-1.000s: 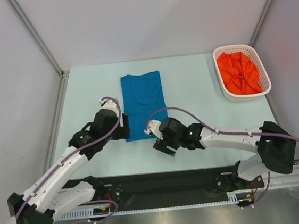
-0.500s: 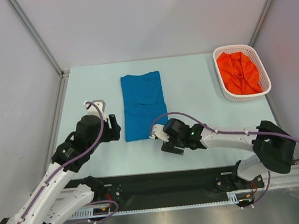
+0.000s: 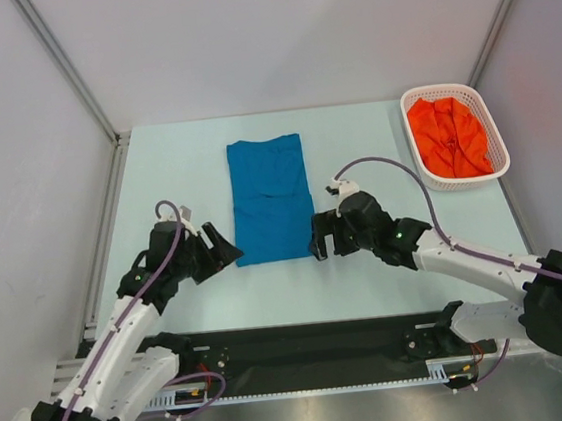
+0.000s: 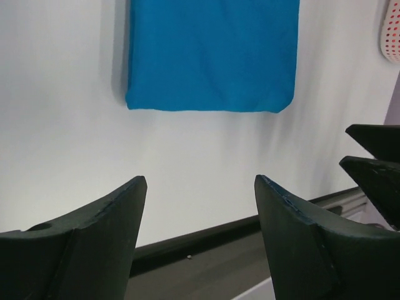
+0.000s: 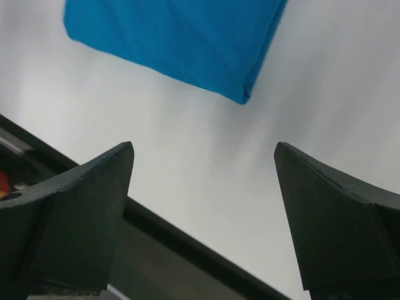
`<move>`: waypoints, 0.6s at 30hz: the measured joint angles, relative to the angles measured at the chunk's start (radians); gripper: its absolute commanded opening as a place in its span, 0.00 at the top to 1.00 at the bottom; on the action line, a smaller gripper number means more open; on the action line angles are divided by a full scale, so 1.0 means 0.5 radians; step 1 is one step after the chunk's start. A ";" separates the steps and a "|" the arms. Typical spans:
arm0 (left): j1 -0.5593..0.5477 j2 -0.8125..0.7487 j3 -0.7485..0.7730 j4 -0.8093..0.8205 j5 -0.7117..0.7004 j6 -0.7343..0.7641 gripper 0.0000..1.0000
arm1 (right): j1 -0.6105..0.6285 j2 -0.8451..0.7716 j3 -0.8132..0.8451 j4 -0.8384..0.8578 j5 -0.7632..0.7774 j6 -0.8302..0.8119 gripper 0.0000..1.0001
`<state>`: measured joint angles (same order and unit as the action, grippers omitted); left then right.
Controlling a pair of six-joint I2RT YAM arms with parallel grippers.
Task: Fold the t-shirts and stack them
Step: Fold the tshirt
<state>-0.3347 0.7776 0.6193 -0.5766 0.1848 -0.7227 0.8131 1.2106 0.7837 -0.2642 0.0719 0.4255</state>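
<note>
Blue t-shirt (image 3: 270,198) lies folded, near end between left jaws and right jaws, both spread.

**Top view.** Bright, even, diffuse light falls from overhead. The table (image 3: 377,170) reads pale, with only faint, soft shadows under the arms. The blue t-shirt (image 3: 270,199) and the orange-red t-shirt (image 3: 447,138) are saturated and in sharp focus. A dull sheen lies on the metal strip (image 3: 333,416) at the near edge.

**Wrist views.** The left gripper (image 4: 200,182) and right gripper (image 5: 204,149) appear as dark, underexposed, soft-edged shapes close to the lens. The table is nearly washed out, and in the left view it is streaked with soft grey smears. There, a soft shadow borders the blue cloth's left edge.
</note>
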 measured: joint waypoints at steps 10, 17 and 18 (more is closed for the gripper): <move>0.073 0.247 -0.169 0.410 0.297 -0.555 0.29 | -0.166 -0.133 -0.584 0.502 -0.051 1.398 0.16; 0.101 0.263 -0.467 0.771 0.334 -0.930 0.26 | -0.088 -0.102 -0.820 0.815 0.166 1.938 0.17; 0.104 0.262 -0.494 0.798 0.334 -0.961 0.25 | -0.089 -0.064 -0.819 0.874 0.177 1.971 0.17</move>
<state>-0.2829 0.9089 0.3725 -0.1776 0.3519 -1.2034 0.7685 1.1786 0.3740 0.1726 0.1604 1.4113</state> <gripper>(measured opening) 0.735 0.837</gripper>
